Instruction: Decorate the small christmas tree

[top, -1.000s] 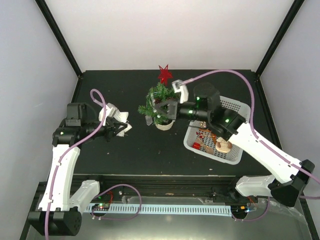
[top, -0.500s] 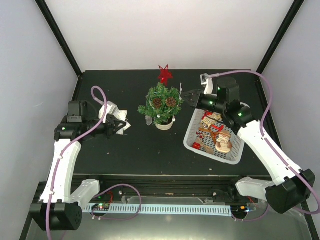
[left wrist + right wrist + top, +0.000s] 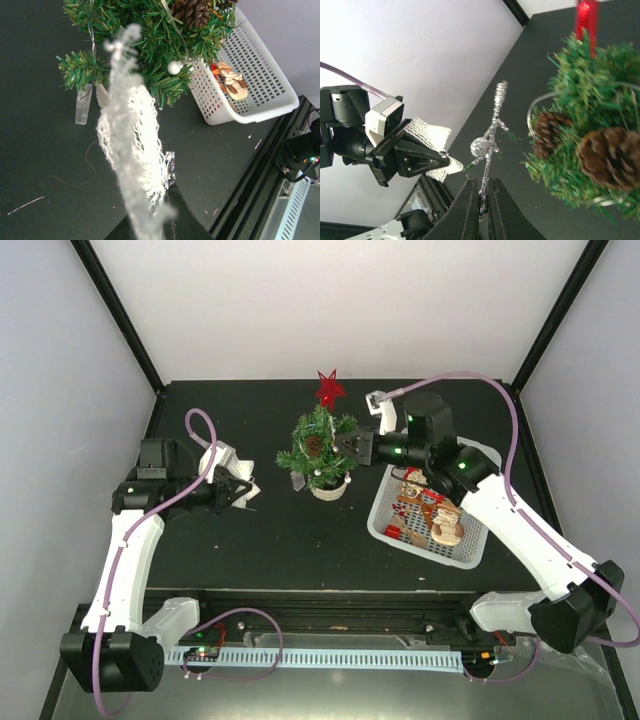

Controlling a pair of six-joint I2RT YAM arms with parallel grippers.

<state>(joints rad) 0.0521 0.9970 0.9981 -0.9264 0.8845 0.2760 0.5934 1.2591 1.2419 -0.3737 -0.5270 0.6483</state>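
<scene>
Across the black bench: white basket on the right, the small christmas tree just left of it, upright near the back. Left hand, off to the tree's left, pinches a white mesh ribbon. Right hand, close beside the branches, clamps narrow on a silver glitter sprig.

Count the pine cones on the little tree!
2, seen by the right wrist camera: left pine cone and right pine cone, side by side on the small christmas tree. More may hide behind.

Green tree, red star, white basket
</scene>
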